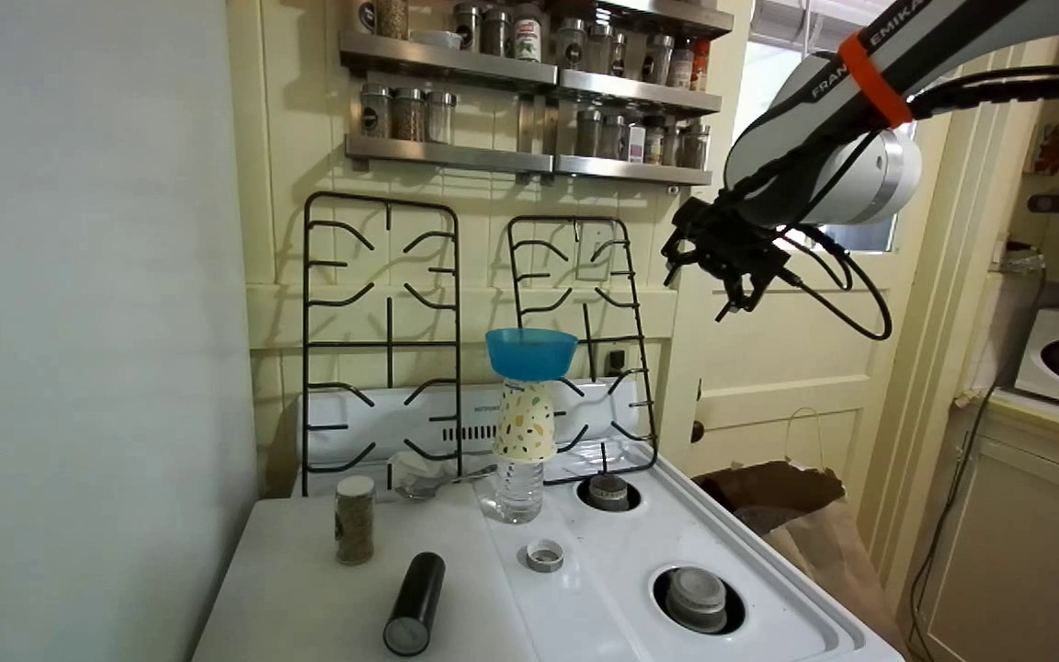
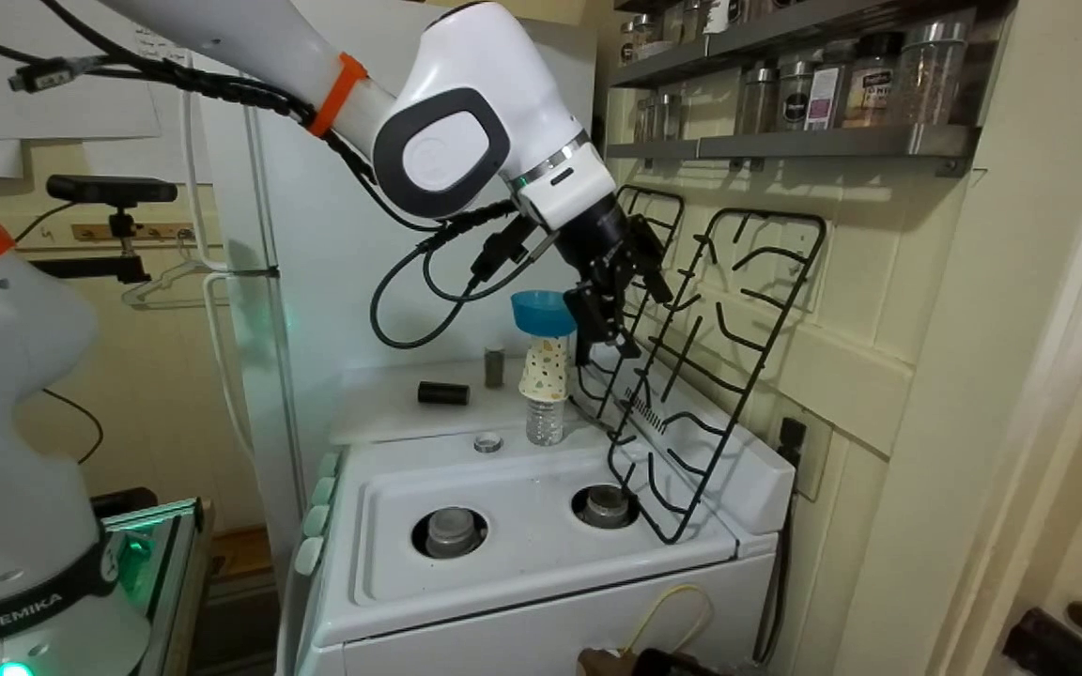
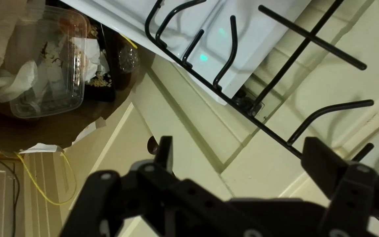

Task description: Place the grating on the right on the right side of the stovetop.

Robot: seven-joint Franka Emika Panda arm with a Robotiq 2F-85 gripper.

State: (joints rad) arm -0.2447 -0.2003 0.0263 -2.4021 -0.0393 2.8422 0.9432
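The grating (image 1: pixel 590 342), a black two-opening grate, leans upright against the wall and the stove's back panel at the right. In an exterior view it also shows nearer the camera (image 2: pixel 699 364), its lower end by the rear burner. The white stovetop (image 1: pixel 603 570) shows in both exterior views (image 2: pixel 532 540). My gripper (image 1: pixel 699 292) is open and empty, up beside the grating's upper right side; it also shows in an exterior view (image 2: pixel 646 321). In the wrist view the grating's long side bar (image 3: pixel 262 123) passes behind one finger of my open gripper (image 3: pixel 240 148).
The matching grate (image 1: pixel 389 344) leans at the left. A bottle (image 1: pixel 518 496), speckled cup (image 1: pixel 525 437) and blue bowl (image 1: pixel 531 355) are stacked before the grates. A jar (image 1: pixel 355 529), black cylinder (image 1: pixel 415 602) and ring (image 1: pixel 545 555) lie nearby. Spice shelves (image 1: pixel 447 154) hang above. A paper bag (image 1: pixel 828 542) stands right.
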